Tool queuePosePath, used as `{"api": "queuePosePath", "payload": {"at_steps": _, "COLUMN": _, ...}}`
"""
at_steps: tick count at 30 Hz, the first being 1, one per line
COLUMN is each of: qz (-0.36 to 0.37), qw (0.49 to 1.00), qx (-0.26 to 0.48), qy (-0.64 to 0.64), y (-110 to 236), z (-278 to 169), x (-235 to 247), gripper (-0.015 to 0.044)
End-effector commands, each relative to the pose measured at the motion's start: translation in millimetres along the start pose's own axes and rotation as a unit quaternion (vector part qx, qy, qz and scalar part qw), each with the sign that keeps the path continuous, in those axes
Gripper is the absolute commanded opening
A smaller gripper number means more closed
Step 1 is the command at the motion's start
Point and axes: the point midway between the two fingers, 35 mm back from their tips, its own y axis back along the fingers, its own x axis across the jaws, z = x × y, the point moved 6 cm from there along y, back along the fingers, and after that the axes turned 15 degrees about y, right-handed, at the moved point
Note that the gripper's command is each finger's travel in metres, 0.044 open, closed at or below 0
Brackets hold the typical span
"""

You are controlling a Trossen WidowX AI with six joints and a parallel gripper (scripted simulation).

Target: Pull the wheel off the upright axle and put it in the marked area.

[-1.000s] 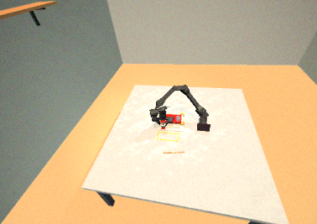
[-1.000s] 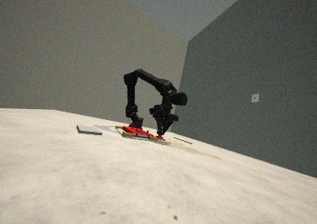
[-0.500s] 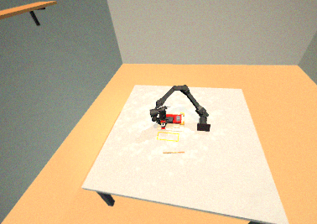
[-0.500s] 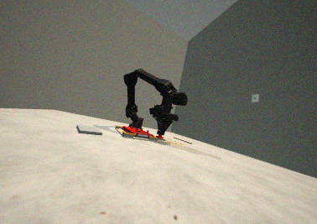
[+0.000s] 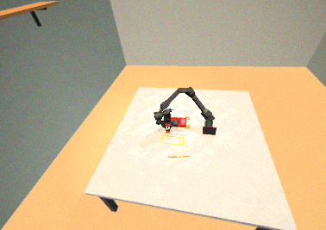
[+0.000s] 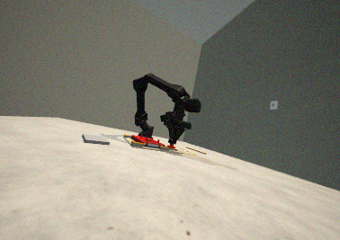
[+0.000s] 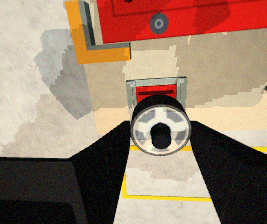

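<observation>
The wheel [image 7: 160,129] is white with grey spokes, a black tyre and a dark hub. It sits on the upright axle over a small grey-framed red base [image 7: 156,90]. My gripper [image 7: 159,126] [image 5: 166,126] [image 6: 173,142] is shut on the wheel, one black finger on each side of it. The marked area [image 7: 154,198] [image 5: 172,140] is a yellow rectangle outline on the table, just beside the wheel's base, under my fingers. In the top and exterior views the wheel is too small to make out.
A red block [image 7: 194,17] [image 5: 178,121] [image 6: 146,140] with an orange corner marking [image 7: 91,50] lies just beyond the axle. A thin orange rod [image 5: 178,157] lies past the marked area. The arm's base [image 5: 209,130] stands to the right. A grey plate [image 6: 95,138] lies on the table.
</observation>
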Motion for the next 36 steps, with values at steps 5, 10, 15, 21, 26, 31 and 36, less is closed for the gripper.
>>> {"api": "queuePosePath", "payload": {"at_steps": 5, "qz": 0.001, "qw": 1.000, "qx": 0.002, "qy": -0.002, "y": 4.6, "z": 0.0, "x": 1.1, "gripper": 0.0000}}
{"api": "queuePosePath", "payload": {"at_steps": 10, "qz": 0.001, "qw": 1.000, "qx": 0.002, "qy": -0.002, "y": 6.2, "z": -0.1, "x": 1.2, "gripper": 0.0000}}
{"api": "queuePosePath", "payload": {"at_steps": 15, "qz": 0.001, "qw": 1.000, "qx": 0.001, "qy": -0.002, "y": 7.9, "z": -0.1, "x": 1.2, "gripper": 0.0000}}
{"api": "queuePosePath", "payload": {"at_steps": 21, "qz": 0.001, "qw": 1.000, "qx": 0.001, "qy": -0.001, "y": 9.8, "z": -0.2, "x": 1.3, "gripper": 0.0000}}
{"api": "queuePosePath", "payload": {"at_steps": 26, "qz": 0.001, "qw": 1.000, "qx": 0.001, "qy": -0.001, "y": 11.5, "z": -0.2, "x": 1.3, "gripper": 0.0000}}
{"api": "queuePosePath", "payload": {"at_steps": 31, "qz": 0.001, "qw": 1.000, "qx": 0.001, "qy": -0.001, "y": 13.1, "z": -0.2, "x": 1.4, "gripper": 0.0000}}
{"api": "queuePosePath", "payload": {"at_steps": 36, "qz": 0.001, "qw": 1.000, "qx": 0.001, "qy": -0.001, "y": 14.8, "z": -0.3, "x": 1.4, "gripper": 0.0000}}
